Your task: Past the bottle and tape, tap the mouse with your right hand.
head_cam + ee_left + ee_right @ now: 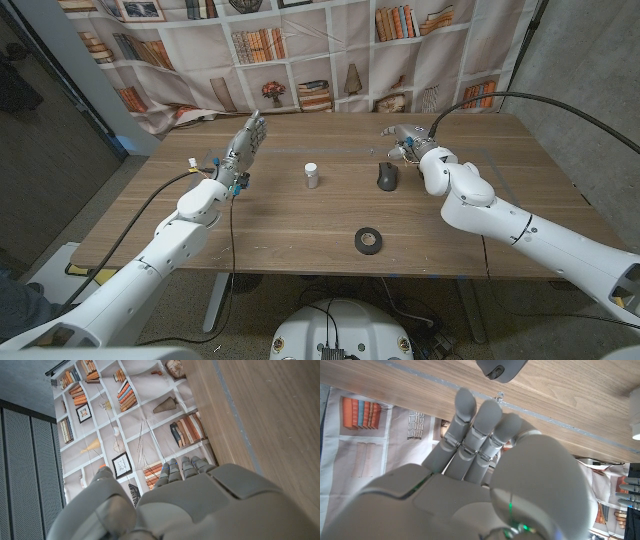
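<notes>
A black ring-shaped tape roll [368, 240] lies nearest, a small white bottle [311, 175] at its eleven o'clock. The right hand [405, 137], fingers together and empty, hovers just beside the dark grey mouse [387, 176] (at its one o'clock); a careless swing could shove it.

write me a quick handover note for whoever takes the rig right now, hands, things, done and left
Right robot hand: holds nothing, fingers extended, past the mouse towards the table's far edge; not touching it.
Left robot hand: open, raised over the table's far left part, holds nothing.
Bottle: upright mid-table, left of the mouse.
Tape: flat near the front edge.
Done: right arm has reached out beside the mouse.
Left: bring the right robot hand onto the mouse and tap.
</notes>
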Action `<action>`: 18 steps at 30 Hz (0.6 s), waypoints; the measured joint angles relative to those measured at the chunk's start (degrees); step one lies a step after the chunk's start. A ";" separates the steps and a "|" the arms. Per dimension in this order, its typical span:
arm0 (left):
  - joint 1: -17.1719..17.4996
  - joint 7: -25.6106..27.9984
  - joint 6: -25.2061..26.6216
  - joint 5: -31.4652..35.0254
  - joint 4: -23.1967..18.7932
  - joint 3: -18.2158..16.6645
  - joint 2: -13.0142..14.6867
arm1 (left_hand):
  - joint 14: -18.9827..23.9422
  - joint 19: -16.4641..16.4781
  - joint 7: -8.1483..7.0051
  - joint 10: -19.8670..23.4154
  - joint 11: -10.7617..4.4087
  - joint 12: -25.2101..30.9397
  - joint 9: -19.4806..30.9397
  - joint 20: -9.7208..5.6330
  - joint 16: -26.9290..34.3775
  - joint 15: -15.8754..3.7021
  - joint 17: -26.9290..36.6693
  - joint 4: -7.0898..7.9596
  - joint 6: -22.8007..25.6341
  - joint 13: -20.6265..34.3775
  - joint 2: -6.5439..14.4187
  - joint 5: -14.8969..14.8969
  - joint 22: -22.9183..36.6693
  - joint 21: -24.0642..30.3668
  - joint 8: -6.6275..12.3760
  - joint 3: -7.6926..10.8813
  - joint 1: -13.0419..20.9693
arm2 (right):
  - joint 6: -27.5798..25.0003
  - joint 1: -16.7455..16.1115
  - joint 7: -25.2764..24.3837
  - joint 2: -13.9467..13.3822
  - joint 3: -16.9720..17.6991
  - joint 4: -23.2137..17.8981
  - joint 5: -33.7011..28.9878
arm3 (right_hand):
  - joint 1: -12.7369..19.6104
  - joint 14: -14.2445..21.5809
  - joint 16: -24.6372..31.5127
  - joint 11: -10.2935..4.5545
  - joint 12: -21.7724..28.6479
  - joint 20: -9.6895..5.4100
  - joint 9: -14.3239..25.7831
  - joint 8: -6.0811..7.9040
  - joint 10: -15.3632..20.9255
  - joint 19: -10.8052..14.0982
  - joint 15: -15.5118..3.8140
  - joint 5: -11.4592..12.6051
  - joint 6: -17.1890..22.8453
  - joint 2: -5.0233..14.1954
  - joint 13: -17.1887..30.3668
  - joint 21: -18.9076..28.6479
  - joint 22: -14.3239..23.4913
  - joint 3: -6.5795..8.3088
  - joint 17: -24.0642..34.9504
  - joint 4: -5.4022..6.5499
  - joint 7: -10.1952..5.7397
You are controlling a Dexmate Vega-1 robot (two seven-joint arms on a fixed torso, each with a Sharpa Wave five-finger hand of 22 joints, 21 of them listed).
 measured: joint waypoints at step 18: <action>-0.59 -0.12 0.84 0.24 -0.02 0.39 0.20 | 0.00 0.00 0.00 0.00 0.00 -0.38 0.00 0.00 0.00 0.00 0.00 -0.25 0.00 0.00 0.00 0.00 0.00 0.00 0.00 -0.25 0.00 | 4.47 -4.91 -6.56 0.11 5.48 -0.76 4.10 | -21.13 -13.65 -5.65 2.33 -21.40 2.36 0.69 1.50 -24.37 -8.50 0.17 -12.64 8.68 1.02 -7.14 -11.59 -6.71 -5.54 -4.13 5.99 1.34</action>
